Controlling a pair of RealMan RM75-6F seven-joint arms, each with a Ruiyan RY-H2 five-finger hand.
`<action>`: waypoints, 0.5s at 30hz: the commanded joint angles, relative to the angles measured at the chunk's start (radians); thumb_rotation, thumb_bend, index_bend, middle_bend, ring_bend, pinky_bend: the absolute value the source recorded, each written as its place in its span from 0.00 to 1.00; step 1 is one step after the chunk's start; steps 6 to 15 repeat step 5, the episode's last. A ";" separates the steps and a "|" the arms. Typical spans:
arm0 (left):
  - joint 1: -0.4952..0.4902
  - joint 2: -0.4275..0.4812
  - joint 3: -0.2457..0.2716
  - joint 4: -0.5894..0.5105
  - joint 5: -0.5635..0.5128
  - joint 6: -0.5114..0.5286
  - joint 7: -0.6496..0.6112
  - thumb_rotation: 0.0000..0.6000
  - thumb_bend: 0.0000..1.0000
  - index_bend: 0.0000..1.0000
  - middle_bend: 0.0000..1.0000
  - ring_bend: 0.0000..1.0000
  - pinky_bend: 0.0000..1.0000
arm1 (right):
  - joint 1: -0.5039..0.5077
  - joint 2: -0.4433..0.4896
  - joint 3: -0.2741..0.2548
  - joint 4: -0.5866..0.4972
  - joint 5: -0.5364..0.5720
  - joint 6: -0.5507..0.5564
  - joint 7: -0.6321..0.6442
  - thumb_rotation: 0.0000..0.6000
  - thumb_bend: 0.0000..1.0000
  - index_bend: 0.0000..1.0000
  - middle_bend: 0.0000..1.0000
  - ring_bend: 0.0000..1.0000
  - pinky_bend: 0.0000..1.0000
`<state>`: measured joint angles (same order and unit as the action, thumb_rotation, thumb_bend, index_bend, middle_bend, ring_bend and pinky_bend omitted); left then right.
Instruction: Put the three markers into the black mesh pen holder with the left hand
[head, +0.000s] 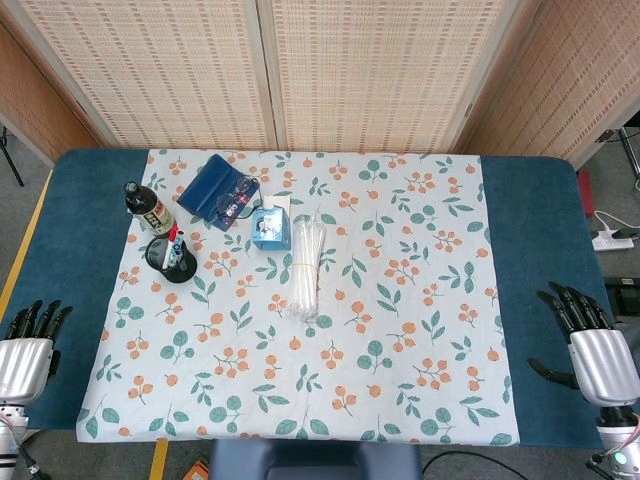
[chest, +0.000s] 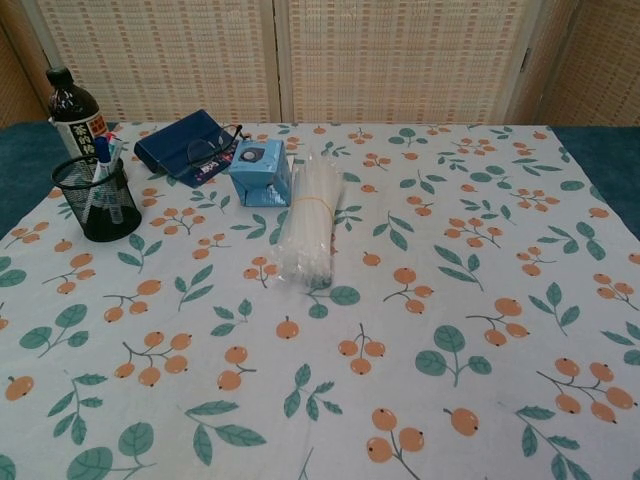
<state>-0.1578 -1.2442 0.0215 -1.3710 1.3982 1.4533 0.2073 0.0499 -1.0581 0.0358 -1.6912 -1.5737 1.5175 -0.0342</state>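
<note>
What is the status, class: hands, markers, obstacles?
Left hand and right hand open, off the cloth. Markers standing in pen holder. Bottle close behind it.

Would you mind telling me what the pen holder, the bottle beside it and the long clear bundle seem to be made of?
The pen holder looks like black wire mesh, probably metal: the markers show through its grid. The bottle seems dark glass or plastic with a glossy sheen and a paper-like label. The clear bundle appears to be translucent plastic, possibly straws, in shiny film.
</note>
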 joint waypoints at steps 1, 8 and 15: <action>0.000 0.000 -0.003 0.006 -0.004 -0.017 0.008 1.00 0.42 0.16 0.08 0.00 0.11 | 0.004 -0.002 0.001 0.006 0.007 -0.011 0.002 1.00 0.00 0.15 0.06 0.09 0.14; -0.001 0.002 -0.003 0.010 0.008 -0.025 0.010 1.00 0.42 0.16 0.08 0.00 0.11 | 0.007 -0.006 0.000 0.011 0.011 -0.019 0.005 1.00 0.00 0.15 0.06 0.09 0.14; -0.001 0.002 -0.003 0.010 0.008 -0.025 0.010 1.00 0.42 0.16 0.08 0.00 0.11 | 0.007 -0.006 0.000 0.011 0.011 -0.019 0.005 1.00 0.00 0.15 0.06 0.09 0.14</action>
